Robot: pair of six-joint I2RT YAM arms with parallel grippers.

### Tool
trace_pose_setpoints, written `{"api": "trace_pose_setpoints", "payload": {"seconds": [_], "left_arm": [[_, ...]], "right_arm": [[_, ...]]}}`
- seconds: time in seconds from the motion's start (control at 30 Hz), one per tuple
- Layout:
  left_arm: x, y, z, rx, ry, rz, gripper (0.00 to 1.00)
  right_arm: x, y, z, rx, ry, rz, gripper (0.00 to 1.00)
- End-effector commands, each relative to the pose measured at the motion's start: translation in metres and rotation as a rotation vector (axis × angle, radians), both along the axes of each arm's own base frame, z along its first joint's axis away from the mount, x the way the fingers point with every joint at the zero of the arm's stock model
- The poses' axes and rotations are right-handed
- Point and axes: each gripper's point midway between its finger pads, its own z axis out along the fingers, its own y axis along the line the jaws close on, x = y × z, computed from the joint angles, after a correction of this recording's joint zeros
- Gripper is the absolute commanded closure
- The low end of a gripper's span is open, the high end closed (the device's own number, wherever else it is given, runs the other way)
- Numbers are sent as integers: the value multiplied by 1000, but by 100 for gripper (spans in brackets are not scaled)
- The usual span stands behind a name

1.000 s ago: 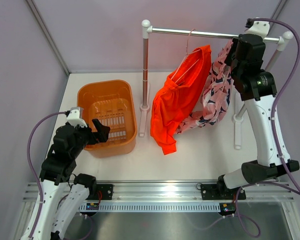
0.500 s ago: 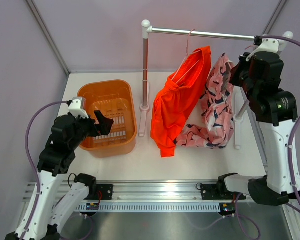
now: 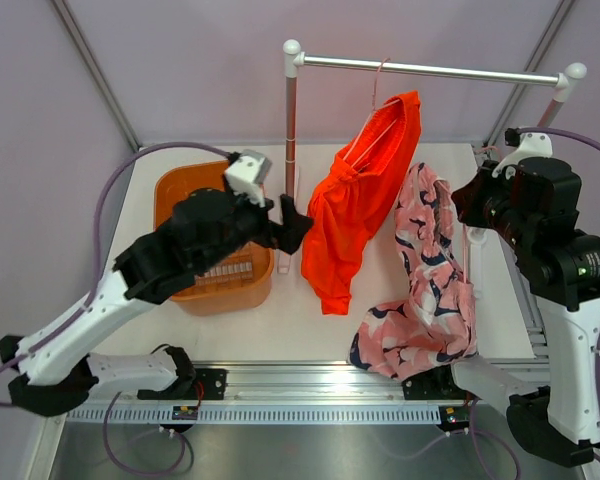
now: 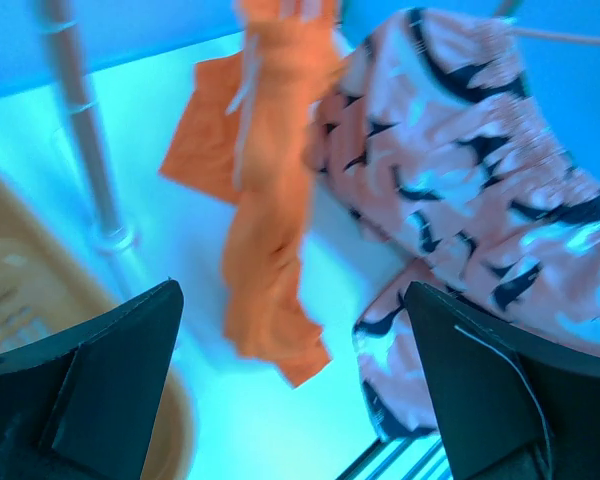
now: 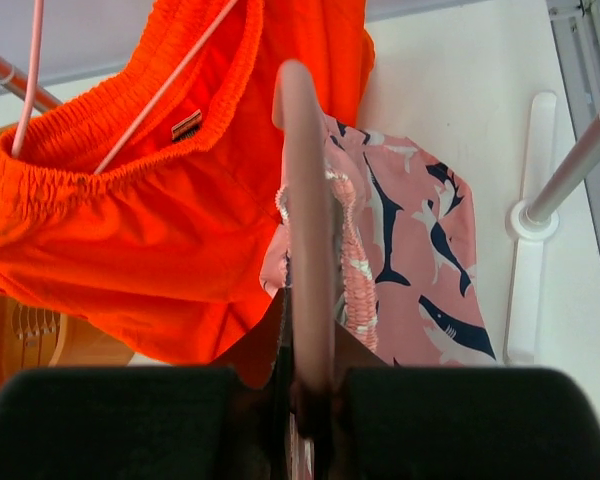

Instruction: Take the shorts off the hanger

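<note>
White tabletop (image 3: 280,330), lilac walls (image 3: 180,80); orange shorts (image 3: 365,200) on the rail (image 3: 430,70).
Left gripper (image 4: 290,295) spread wide; right gripper (image 3: 462,207) pinches pink shorts (image 3: 425,290), clear of rail.

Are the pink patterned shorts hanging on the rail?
No; the pink shorts dangle from the right gripper, away from the rail.

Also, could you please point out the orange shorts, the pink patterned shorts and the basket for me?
orange shorts (image 3: 352,215), top external view, on the middle of the hanging fabric.
pink patterned shorts (image 3: 427,310), top external view, on the lower leg fabric.
basket (image 3: 230,297), top external view, on its near wall.
</note>
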Motion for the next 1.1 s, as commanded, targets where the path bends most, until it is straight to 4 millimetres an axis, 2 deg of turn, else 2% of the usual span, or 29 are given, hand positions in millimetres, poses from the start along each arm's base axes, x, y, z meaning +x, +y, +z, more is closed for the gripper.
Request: {"api": "trace_pose_setpoints", "payload": {"seconds": [0.0,0.1,0.13,0.2,0.23,0.27,0.3,0.33,0.43,0.47,0.5,0.8,0.87,0.9,1.07], "left_arm": [[14,-41,28,-1,-75,55,1],[8,-76,49,-69,-85,-12,1],[10,-97,39,-48,-72,-34,1],[3,-123,53,-86,-91,-70,1],[6,-142,42,-66,-81,-78,1],[7,-152,41,-77,-79,-80,1],[6,-164,49,-127,-84,-90,1],[9,-179,39,-122,-75,-97,1],[11,-203,44,-177,-77,-110,1],[14,-215,33,-163,-67,-117,1],[13,-223,35,-183,-72,-123,1],[31,-264,2,-195,-69,-98,1],[33,-268,1,-195,-71,-96,1],[36,-272,-6,-183,-67,-90,1],[45,-276,-17,-157,-71,-50,1]], "right_arm": [[-12,3,2,3,-12,31,100],[-17,4,-2,10,-7,46,100],[-18,6,-3,14,-6,58,100],[-20,7,-7,17,1,64,100],[-21,7,-8,17,1,66,100],[-20,7,-11,16,7,64,100],[-20,8,-11,18,7,68,100],[-20,9,-13,22,11,73,100],[-19,11,-13,30,10,78,100],[-18,12,-15,29,14,79,100],[-17,12,-15,30,13,79,100],[-15,14,-17,30,19,87,100],[-15,16,-17,34,20,97,100],[-15,16,-16,36,19,99,100],[-18,16,-12,39,11,99,100]]}}
